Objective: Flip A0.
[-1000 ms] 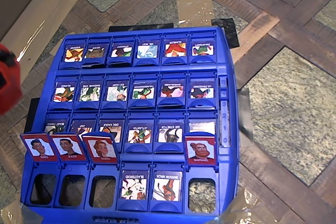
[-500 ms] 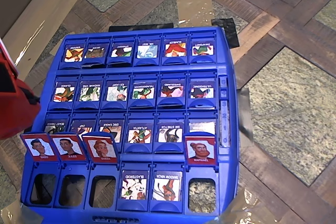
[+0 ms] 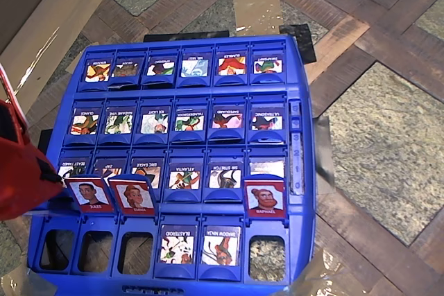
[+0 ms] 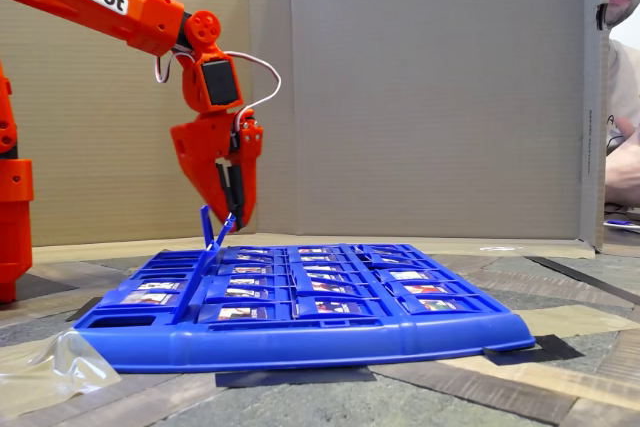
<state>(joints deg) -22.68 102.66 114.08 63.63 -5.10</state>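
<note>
1. Directly beneath the tool (image 4: 230, 217), the end card (image 4: 226, 231) of the row is leaning at a slant, with its blue frame reaching up to the tool's tip in the fixed view.
2. The tool is pointing steeply downward with its two fingers lying close together. I cannot tell whether it is clenching the card's edge or only pressing against it.
3. In the overhead view the tool's red body is covering that end card from above, so its face is hidden.
4. Just beside the tool, to its right in the overhead view, two red-bordered cards (image 3: 90, 194) are standing upright and showing portraits. A third upright card (image 3: 265, 197) is standing farther along the same row, well apart from the tool.
5. Below the tool, the blue board (image 3: 305, 171) is lying flat on the table (image 3: 388, 136). Most of its other cards are lying face up in their slots.
6. Behind the tool, a cardboard wall (image 4: 420, 87) is closing off the scene, and a person (image 4: 622, 97) is sitting at the right edge of the fixed view, well apart from the tool.
</note>
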